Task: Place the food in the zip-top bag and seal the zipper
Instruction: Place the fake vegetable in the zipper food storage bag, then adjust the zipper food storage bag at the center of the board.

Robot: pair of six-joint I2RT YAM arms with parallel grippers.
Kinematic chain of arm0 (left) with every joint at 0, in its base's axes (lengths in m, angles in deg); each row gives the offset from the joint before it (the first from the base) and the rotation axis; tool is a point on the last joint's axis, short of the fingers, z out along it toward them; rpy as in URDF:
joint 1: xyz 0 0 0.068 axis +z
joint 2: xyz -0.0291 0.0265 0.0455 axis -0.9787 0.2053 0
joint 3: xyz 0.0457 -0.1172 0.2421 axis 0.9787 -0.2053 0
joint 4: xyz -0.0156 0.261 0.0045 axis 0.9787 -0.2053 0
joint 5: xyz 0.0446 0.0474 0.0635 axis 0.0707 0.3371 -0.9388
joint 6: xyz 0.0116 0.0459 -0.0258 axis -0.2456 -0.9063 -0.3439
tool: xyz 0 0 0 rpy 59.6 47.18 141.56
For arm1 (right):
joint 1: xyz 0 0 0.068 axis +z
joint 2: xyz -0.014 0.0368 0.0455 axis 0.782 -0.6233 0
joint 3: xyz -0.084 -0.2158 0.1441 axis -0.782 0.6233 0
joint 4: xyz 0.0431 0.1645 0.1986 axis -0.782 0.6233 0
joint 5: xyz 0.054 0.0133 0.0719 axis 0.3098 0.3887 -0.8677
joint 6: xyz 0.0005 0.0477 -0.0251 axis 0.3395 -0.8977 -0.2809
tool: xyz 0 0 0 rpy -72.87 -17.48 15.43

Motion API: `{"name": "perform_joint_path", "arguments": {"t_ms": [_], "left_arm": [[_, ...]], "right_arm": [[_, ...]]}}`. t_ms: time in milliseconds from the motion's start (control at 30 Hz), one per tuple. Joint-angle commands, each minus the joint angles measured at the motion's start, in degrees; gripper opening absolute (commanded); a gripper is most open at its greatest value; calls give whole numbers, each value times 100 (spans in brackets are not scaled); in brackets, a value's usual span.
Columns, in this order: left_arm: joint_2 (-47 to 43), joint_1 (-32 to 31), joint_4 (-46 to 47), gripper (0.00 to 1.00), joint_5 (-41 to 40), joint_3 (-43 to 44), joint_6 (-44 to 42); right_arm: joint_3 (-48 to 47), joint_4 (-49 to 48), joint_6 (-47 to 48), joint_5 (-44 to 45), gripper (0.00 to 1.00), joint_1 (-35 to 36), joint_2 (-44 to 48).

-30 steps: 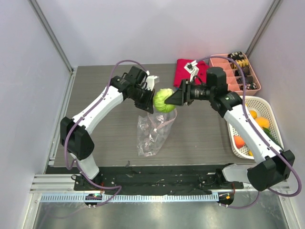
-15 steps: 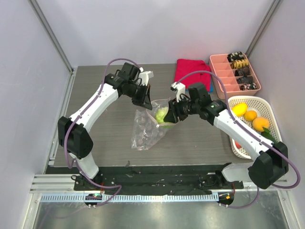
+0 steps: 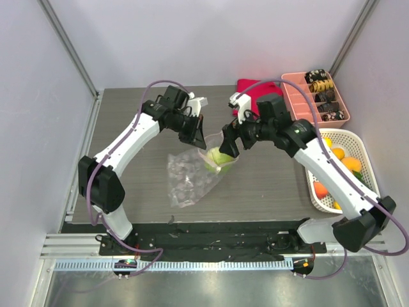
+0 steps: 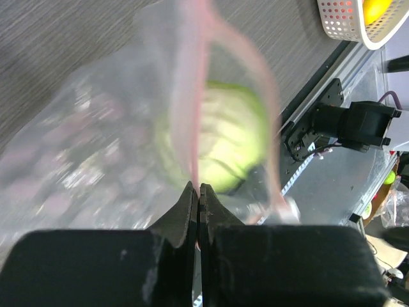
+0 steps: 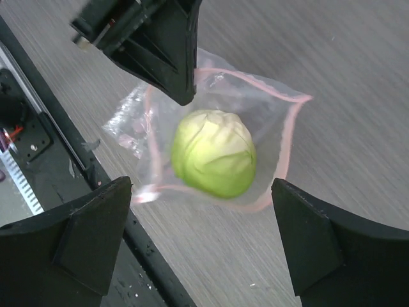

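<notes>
Right wrist: green ball (image 5: 214, 153) inside bag (image 5: 131, 121); my right hand (image 5: 203, 224) wide open, empty. Left hand (image 4: 197, 192) clamped on zipper (image 4: 192, 96). I worry slip spills ball.

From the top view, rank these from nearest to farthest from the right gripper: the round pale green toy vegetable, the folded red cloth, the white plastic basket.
1. Round pale green toy vegetable, inside the clear zip-top bag, right by the right gripper.
2. Folded red cloth, farther back.
3. White plastic basket, far off on the right side.
</notes>
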Motion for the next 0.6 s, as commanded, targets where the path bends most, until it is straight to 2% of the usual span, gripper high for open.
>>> {"name": "perform_joint_path", "arguments": {"t_ms": [0,200,300,367,567], "left_arm": [[-350,71,237,0,268,-43,-20],[-412,80,299,0,329,-113,-11],[-456,80,404,0,347,-227,24],[-447,89,404,0,347,-236,24],[-430,115,396,0,312,-219,-37]], "right_arm": [[-118,270,-163,-190,95,-212,411],[628,173,-839,-155,89,-633,315],[1129,42,-1243,-681,83,-1231,43],[1341,-186,-1585,-1007,81,-1381,-72],[2080,-1618,-2772,-1877,83,-1382,-108]]}}
